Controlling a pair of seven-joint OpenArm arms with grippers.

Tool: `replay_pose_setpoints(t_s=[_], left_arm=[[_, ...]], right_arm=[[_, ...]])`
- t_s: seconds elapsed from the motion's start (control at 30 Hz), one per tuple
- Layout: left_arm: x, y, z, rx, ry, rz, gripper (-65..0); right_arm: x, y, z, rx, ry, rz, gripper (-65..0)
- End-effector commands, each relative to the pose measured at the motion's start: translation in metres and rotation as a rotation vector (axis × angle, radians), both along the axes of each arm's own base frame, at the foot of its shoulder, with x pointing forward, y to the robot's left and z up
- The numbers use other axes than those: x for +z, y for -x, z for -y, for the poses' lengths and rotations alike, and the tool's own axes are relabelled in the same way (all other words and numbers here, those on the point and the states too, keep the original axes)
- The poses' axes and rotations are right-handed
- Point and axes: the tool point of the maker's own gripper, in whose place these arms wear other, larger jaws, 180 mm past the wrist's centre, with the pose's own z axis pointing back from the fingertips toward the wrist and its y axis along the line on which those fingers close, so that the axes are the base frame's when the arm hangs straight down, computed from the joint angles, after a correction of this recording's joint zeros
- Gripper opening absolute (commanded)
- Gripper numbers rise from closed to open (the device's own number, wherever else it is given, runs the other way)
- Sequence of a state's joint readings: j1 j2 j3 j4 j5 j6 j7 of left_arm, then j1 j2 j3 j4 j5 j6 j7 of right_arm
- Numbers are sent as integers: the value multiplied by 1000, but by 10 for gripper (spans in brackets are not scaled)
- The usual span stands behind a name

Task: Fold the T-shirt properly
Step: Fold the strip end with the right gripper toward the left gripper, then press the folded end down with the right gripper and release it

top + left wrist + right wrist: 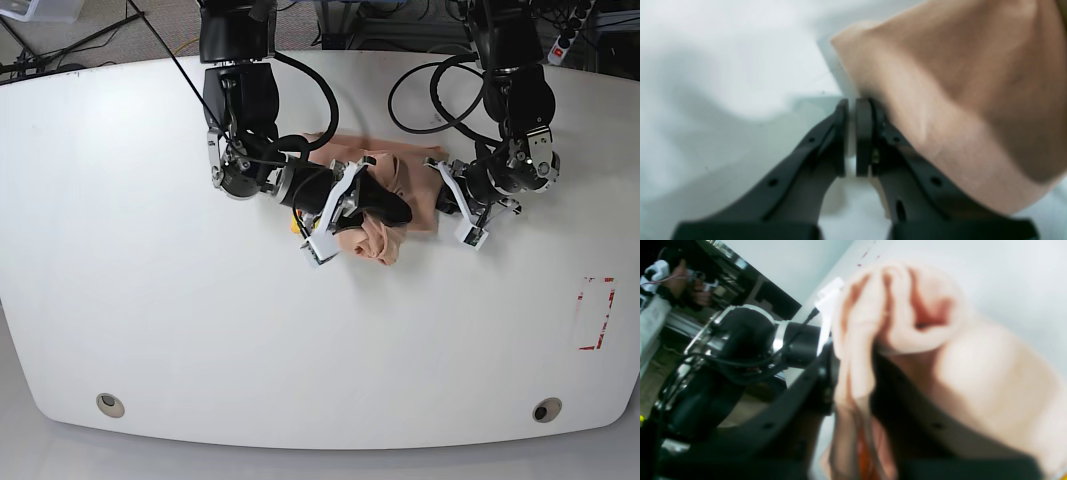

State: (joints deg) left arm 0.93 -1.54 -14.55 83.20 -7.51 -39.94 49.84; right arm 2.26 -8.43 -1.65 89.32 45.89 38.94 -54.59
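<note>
The peach T-shirt (398,172) lies crumpled at the middle of the white table (150,250), with a bunched wad (372,243) at its front. My right gripper (385,212) is shut on that wad; in the right wrist view folds of cloth (857,340) run between its black fingers (820,373). My left gripper (447,197) sits at the shirt's right edge. In the left wrist view its fingers (864,133) stand almost together over the table, with the cloth (957,100) lying against the outer side of one. A bit of yellow (293,225) shows by the shirt's left side.
A red tape rectangle (596,312) marks the table at the right. Two round holes (110,404) (545,410) sit near the front edge. Cables and arm bases (235,30) stand at the back edge. A robot arm joint (740,336) fills the left of the right wrist view.
</note>
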Motion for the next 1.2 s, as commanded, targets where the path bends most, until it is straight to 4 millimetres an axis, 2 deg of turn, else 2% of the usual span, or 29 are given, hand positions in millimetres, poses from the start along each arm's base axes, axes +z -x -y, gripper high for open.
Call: replay_pose_setpoints(t_s=[0.0, 0.13, 0.23, 0.3, 0.4, 0.53, 0.63, 0.73, 0.8, 0.87, 0.93, 1.03, 1.1, 1.17], left_arm=[[-19, 23, -8, -23, -88, -117, -628], [-19, 22, -7, -22, -84, -114, -628], [-18, 20, -7, -22, -83, -111, -626], [-17, 20, -7, -21, -81, -109, -626], [-8, 14, -13, 6, -77, -77, -626], [32, -5, -32, 99, -12, 58, -626], [61, -12, -55, 145, -21, 149, -626], [86, -5, -106, 195, -131, 205, -626], [97, -4, -129, 219, -182, 226, -626], [103, 5, -159, 244, -251, 217, -626], [110, 10, -180, 252, -304, 214, -626], [117, 19, -202, 253, -366, 204, -626], [120, 23, -209, 255, -385, 200, -626], [121, 25, -212, 258, -393, 198, -626]], right_arm=[[17, -6, -15, 8, -74, 36, -425], [5, 0, -26, 42, -74, 0, -209], [4, 4, -29, 57, -70, 2, -103], [8, 4, -27, 55, -70, 18, -79], [19, 9, -25, 49, -80, 52, -108], [30, 16, -4, 39, -30, 132, -154], [23, 20, 7, 41, 6, 132, -197], [11, 21, 18, 44, 51, 123, -274], [3, 24, 23, 45, 81, 114, -314], [-4, 25, 26, 46, 118, 112, -363], [-11, 25, 28, 46, 157, 114, -406], [-20, 24, 25, 49, 224, 129, -460], [-28, 22, 21, 47, 267, 130, -466], [-41, 11, 19, 47, 337, 125, -468]])
